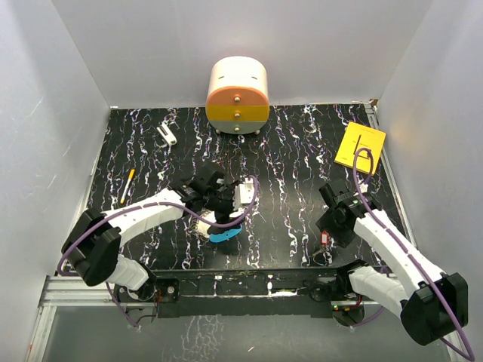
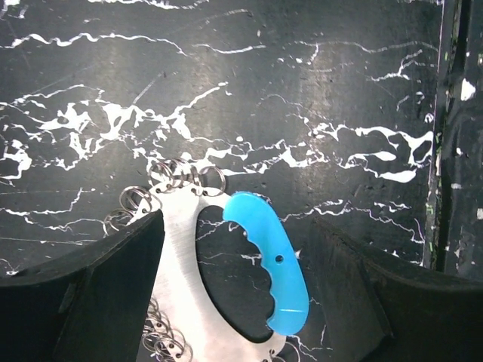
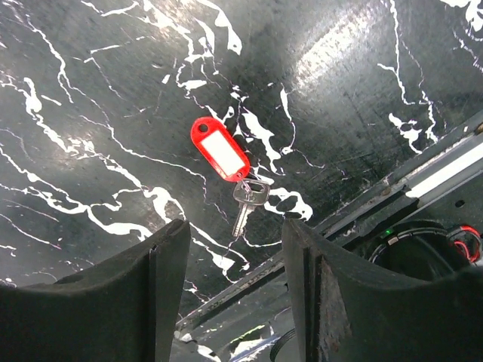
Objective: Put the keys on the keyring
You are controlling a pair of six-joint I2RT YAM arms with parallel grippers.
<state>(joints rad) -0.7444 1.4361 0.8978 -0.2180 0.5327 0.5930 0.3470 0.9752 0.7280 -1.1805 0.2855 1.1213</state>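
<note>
From above, I saw the left gripper (image 1: 223,217) over the keyring (image 1: 224,236), and the key (image 1: 325,238) lay by the right gripper (image 1: 329,226). On the left wrist camera, spread fingers (image 2: 98,286) flanked the keyring. On the right wrist camera, the jaws stood apart and empty, with the key just beyond them.

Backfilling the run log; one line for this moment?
left claw open, straddling blue-and-silver oval keyring | right claw open above red-tagged metal key | key apart from keyring

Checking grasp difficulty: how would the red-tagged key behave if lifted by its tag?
Likely floppy: the metal key joins the red tag through a small ring, so it would dangle. Both lie flat, probably hard to pinch.
</note>
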